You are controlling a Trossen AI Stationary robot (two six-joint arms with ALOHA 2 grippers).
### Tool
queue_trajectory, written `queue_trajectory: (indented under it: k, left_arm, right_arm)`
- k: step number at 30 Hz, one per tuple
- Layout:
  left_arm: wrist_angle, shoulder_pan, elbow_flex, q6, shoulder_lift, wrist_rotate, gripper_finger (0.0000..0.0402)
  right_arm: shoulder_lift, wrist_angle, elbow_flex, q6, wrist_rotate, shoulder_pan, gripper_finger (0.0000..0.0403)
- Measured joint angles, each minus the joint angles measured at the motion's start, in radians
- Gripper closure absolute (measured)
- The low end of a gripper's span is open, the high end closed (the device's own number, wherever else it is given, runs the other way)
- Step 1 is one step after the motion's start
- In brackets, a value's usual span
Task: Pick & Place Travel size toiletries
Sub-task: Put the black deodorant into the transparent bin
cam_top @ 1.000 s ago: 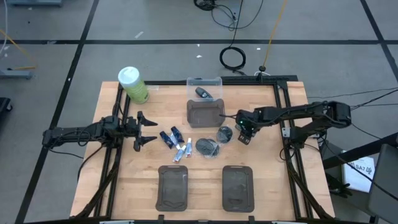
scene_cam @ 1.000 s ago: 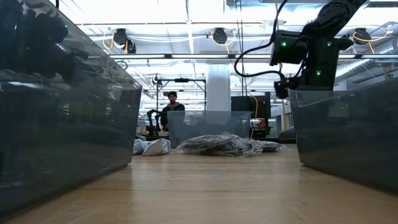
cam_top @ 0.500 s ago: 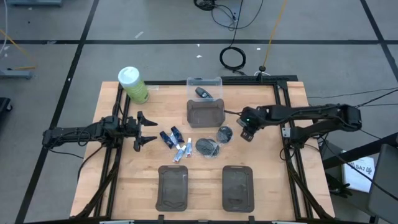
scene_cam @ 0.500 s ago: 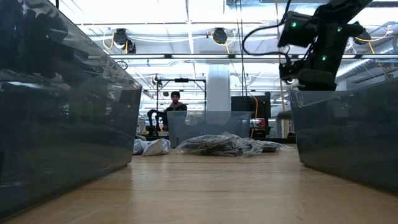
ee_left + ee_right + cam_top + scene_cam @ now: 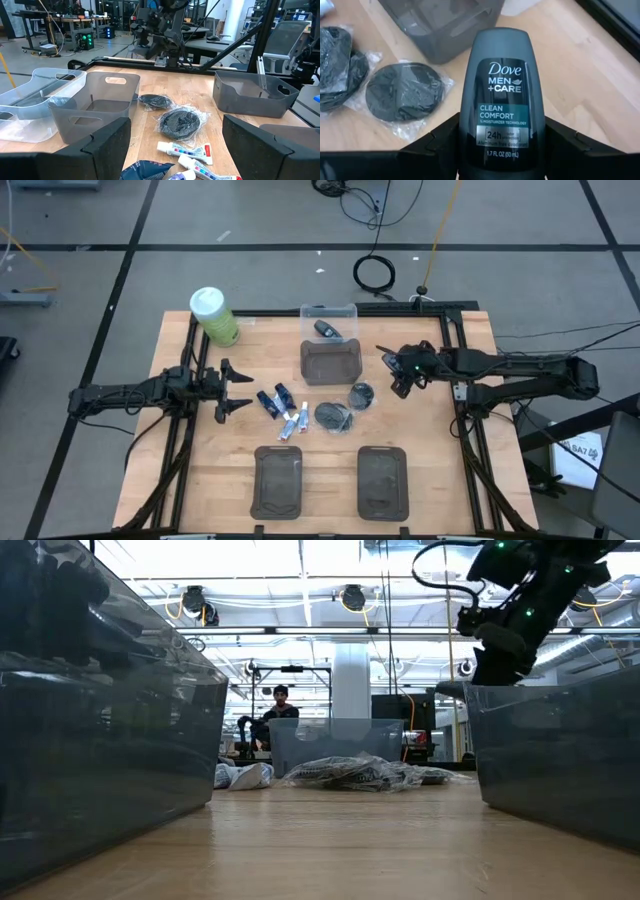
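Toward the desk's right edge, raised above the wood, my right tool (image 5: 397,373) is clenched on a small dark deodorant bottle (image 5: 497,105); in the right wrist view the bottle stands between my two fingers (image 5: 437,145) with its label reading Dove Men+Care Clean Comfort. In the low view this arm sits high at the upper right, above the wall of a near tray (image 5: 560,755).

My left tool (image 5: 232,389) hovers near the desk's left edge, released, both fingers spread, nothing between them.

Remaining toiletries lie around the desk's middle:
- two round flat pots in clear wrap, one (image 5: 361,395) just beside the far tray (image 5: 331,362), the other (image 5: 333,416) nearer the front edge, the two close together;
- dark blue mini tubes (image 5: 273,400) and white-and-pale-blue mini tubes (image 5: 296,423), in a loose cluster left of the pots;
- another dark item (image 5: 326,329) inside a clear bin (image 5: 329,312) at the back edge.

Two more dark grey trays sit along the front edge, left one (image 5: 278,481) and right one (image 5: 382,479). A big green bottle with a white cap (image 5: 213,315) stands at the back-left corner.

A person (image 5: 280,712) is visible in the room behind the desk.
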Motion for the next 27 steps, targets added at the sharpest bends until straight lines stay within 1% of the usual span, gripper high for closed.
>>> queue_trajectory:
  k: [5,9,12,14,19,22,24,27]
  left_arm:
    - [0.0,0.0,0.0,0.0,0.0,0.0,0.0096]
    - [0.0,0.0,0.0,0.0,0.0,0.0,0.0096]
    - [0.0,0.0,0.0,0.0,0.0,0.0,0.0096]
    - [0.0,0.0,0.0,0.0,0.0,0.0,0.0096]
    - [0.0,0.0,0.0,0.0,0.0,0.0,0.0096]
    - [0.0,0.0,0.0,0.0,0.0,0.0,0.0096]
    - [0.0,0.0,0.0,0.0,0.0,0.0,0.0096]
    - [0.0,0.0,0.0,0.0,0.0,0.0,0.0096]
  right_arm:
    - [-0.075,0.132,-0.091,-0.012,0.004,-0.001,0.0199]
    - [-0.126,0.316,-0.173,-0.038,0.002,-0.001,0.0199]
    - [-0.149,0.405,-0.215,-0.066,0.002,-0.001,0.0199]
    - [-0.157,0.484,-0.243,-0.089,0.002,-0.001,0.0199]
    - [-0.161,0.821,-0.341,-0.218,0.001,0.0,0.0199]
    - [-0.161,0.995,-0.399,-0.259,0.001,-0.001,0.0199]
    - [-0.161,1.074,-0.43,-0.275,0.001,-0.001,0.0199]
    - [-0.161,1.121,-0.449,-0.28,0.002,-0.001,0.0199]
